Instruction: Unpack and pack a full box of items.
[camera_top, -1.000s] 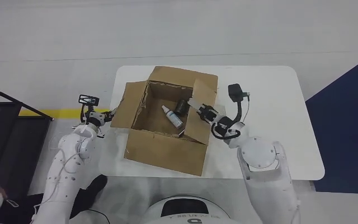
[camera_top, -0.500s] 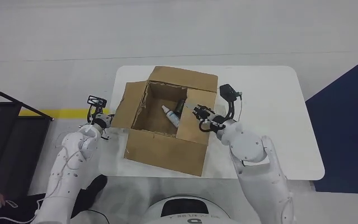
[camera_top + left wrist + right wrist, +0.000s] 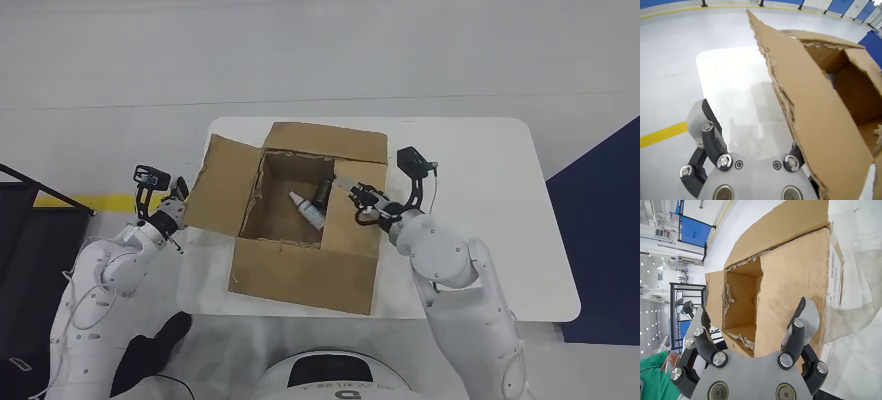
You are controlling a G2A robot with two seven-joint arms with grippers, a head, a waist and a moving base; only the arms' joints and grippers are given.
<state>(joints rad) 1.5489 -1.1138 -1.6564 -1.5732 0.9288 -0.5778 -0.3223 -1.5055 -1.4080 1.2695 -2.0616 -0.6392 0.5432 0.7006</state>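
The box point(image 3: 300, 275) sits open in the middle of the tabletop point(image 3: 480, 180). A white bottle point(image 3: 305, 208) lies inside, and the flaps are being folded shut. The left end effector point(image 3: 749, 126) and the right end effector point(image 3: 753, 307) are both spread wide and hold nothing. The left flap point(image 3: 222, 185) is being lifted by the left end effector.

place: robot test hall | blue partitions point(image 3: 693, 233) | yellow floor line point(image 3: 662, 133)
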